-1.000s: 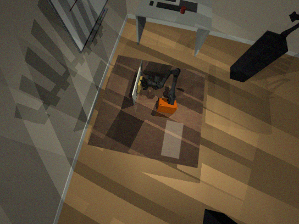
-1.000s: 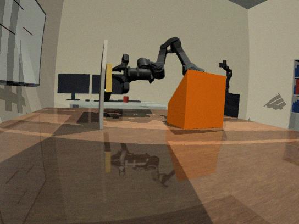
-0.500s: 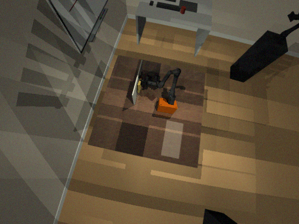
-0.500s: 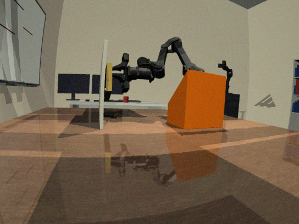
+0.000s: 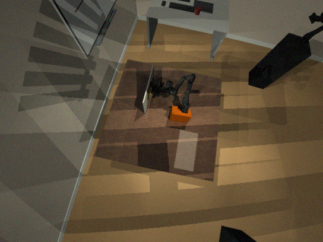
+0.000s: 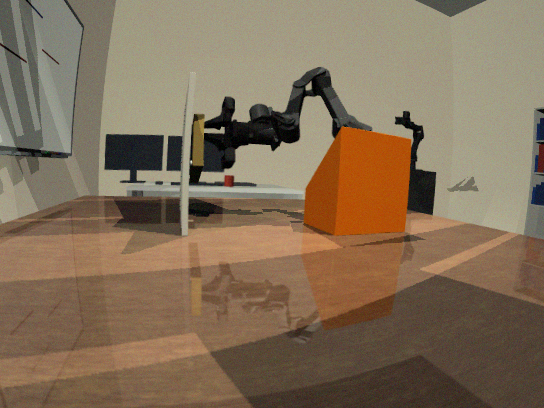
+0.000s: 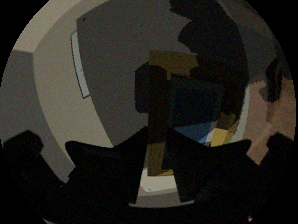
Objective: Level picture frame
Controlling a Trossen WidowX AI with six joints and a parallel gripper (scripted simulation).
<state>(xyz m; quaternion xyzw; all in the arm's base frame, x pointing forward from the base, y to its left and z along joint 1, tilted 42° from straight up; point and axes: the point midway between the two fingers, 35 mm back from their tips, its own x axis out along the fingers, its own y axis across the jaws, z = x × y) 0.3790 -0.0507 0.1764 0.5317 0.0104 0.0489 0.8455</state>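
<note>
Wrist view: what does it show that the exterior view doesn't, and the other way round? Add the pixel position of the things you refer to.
Only the wrist view shows the picture's face point(image 7: 195, 105), dark with a blue patch, inside the frame.

Only the exterior view shows the arm's orange pedestal point(image 6: 350, 220), the red cup point(image 6: 229, 180) and the left monitor point(image 6: 134, 151) on the desk.

Both show the gold picture frame point(image 6: 198, 140) point(image 7: 157, 110) in front of the upright panel point(image 6: 185, 150) point(image 7: 110, 60), and the black gripper point(image 6: 207, 131) point(image 7: 156, 129) closed on the frame.
</note>
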